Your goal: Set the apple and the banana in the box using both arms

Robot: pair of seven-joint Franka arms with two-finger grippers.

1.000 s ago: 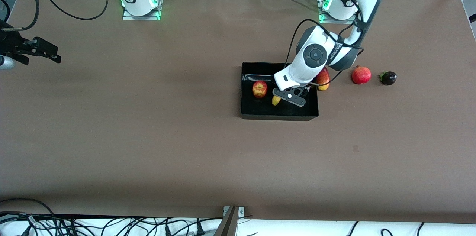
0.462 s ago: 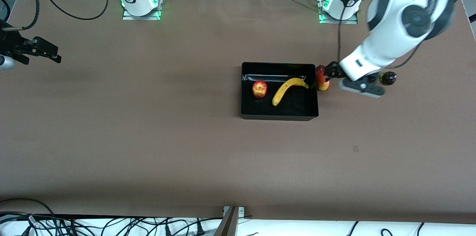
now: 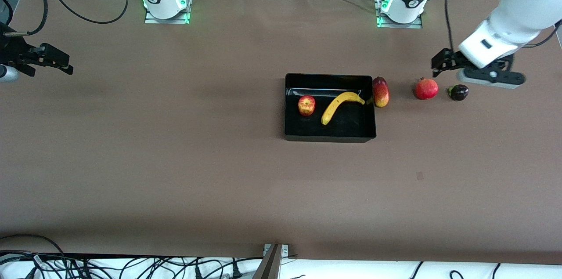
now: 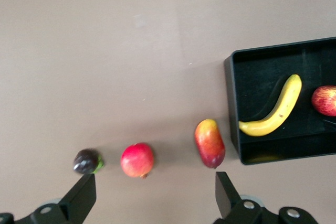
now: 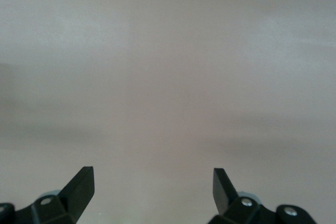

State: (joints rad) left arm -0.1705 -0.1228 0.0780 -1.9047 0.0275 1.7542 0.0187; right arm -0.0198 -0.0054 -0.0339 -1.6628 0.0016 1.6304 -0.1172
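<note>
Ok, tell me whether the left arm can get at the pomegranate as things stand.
Probably yes. The left claw hangs open and empty over bare table close to the pomegranate, which sits alone between the mango and a small dark fruit, with nothing over it.
</note>
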